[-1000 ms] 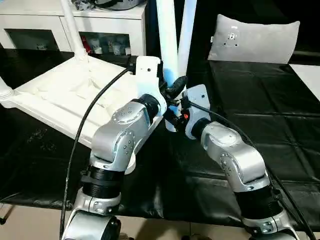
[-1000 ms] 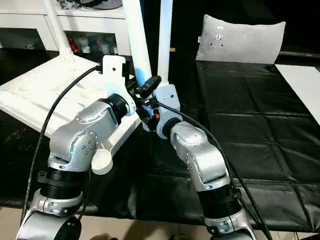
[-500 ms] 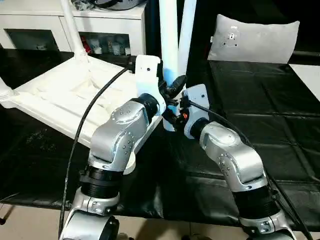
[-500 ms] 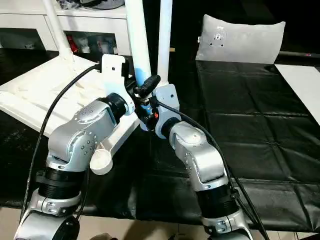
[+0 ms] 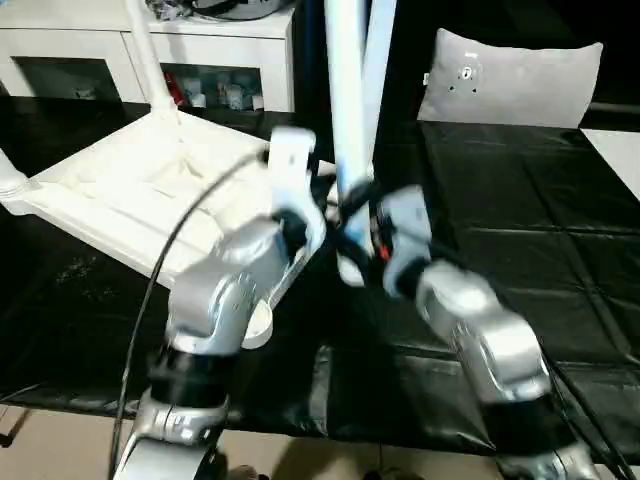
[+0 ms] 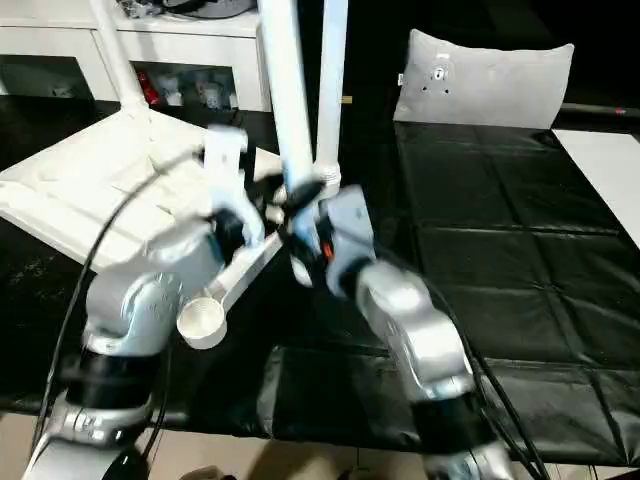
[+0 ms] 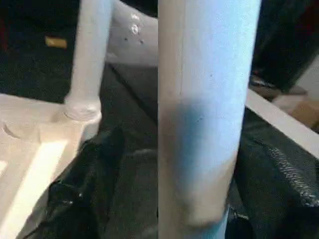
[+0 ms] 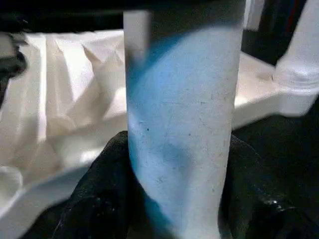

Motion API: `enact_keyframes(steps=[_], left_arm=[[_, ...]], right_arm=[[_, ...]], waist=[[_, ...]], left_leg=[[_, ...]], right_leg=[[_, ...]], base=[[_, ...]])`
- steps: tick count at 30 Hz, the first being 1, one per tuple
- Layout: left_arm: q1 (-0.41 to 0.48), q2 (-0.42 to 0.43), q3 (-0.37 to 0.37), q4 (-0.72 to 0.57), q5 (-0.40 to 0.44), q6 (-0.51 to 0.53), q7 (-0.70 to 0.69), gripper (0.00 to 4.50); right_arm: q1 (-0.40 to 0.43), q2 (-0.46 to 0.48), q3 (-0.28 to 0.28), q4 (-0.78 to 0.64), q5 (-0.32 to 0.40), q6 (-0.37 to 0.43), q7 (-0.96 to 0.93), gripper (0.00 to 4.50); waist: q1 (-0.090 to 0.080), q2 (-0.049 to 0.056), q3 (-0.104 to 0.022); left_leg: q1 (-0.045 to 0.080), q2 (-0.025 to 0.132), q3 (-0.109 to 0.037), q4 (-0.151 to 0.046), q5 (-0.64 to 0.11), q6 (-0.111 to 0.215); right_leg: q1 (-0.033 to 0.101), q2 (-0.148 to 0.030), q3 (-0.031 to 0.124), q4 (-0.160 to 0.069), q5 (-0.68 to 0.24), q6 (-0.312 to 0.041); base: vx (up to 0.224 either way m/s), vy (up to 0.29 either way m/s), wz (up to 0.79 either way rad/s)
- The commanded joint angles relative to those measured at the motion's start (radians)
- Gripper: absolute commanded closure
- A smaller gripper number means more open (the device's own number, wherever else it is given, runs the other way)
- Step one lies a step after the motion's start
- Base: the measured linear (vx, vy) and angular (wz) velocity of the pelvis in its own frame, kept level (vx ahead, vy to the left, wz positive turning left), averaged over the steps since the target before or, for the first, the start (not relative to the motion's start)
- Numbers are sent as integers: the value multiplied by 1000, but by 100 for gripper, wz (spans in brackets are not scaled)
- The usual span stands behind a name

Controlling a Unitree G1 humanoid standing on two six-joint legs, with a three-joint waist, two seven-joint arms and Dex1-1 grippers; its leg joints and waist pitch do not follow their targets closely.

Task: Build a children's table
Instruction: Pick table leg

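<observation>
The children's table top lies upside down on the black mat, ribbed side up. Legs stand in its far corners. One more white leg stands upright by the top's right edge, between my two grippers. My right gripper is shut on this leg, a black finger pressed to each side. My left gripper is at the same leg, open, with one finger standing clear of it. An empty round socket shows at the top's near corner.
A white cabinet with glass doors stands behind the table top. A grey cushion leans at the back right. The black mat stretches to the right, with a flat white board at its right edge.
Both arms are moving and the held leg has shifted slightly right. The left gripper's fingers have spread away from the leg. The right gripper keeps its hold.
</observation>
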Motion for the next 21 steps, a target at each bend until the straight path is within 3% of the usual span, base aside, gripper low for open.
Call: enact_keyframes(steps=[1, 5, 7, 10, 11, 14, 17, 21], left_arm=[[-2, 1, 17, -23, -40, 3, -40, 58], [4, 24, 42, -25, -89, 7, -112, 39], [8, 42, 79, -31, -144, 14, -174, 21], [5, 53, 116, -23, -197, 34, -211, 10], [0, 75, 152, -8, -257, 59, -269, 1], [-1, 125, 171, -2, -307, 75, -367, 0], [4, 165, 175, 6, -346, 95, -448, 0], [17, 235, 114, 19, -311, 75, -557, 0]], right_arm=[[-2, 1, -22, -34, 24, 1, 14, 250], [-3, -5, -35, -26, 67, -23, 77, 250], [-2, -18, -52, -33, 128, -20, 157, 250], [-1, -32, -68, -44, 179, -8, 221, 250], [-3, -54, -78, -48, 218, -5, 287, 250], [-6, -96, -92, -46, 265, 0, 380, 251], [-3, -149, -85, -48, 294, 12, 482, 251], [3, -207, -73, -56, 325, 30, 580, 251]], waist=[[2, -14, -70], [1, -13, -70], [1, -13, -71], [3, -12, -72], [5, -10, -73], [5, -13, -71], [8, -13, -70], [10, -12, -69]], left_leg=[[-3, 9, 8, -67, -170, 2], [-3, 10, 7, -67, -178, 9], [-2, 9, 7, -66, -174, 12], [-2, 11, 9, -65, -150, 22], [-1, 12, 8, -65, -141, 27], [0, 11, 9, -65, -151, 34], [2, 12, 10, -65, -156, 33], [4, 16, 8, -68, -162, 33]], right_leg=[[59, -52, 32, -87, -362, -87], [58, -53, 32, -89, -378, -82], [59, -53, 32, -88, -365, -87], [61, -52, 32, -80, -307, -119], [62, -53, 33, -76, -290, -133], [62, -52, 32, -79, -307, -139], [62, -53, 32, -80, -332, -142], [62, -56, 34, -80, -356, -132]], base=[[0, 0, 0], [0, 0, 0], [0, 0, 0], [0, 0, 0], [0, 0, 0], [0, 0, 0], [0, 0, 0], [0, 0, 0]])
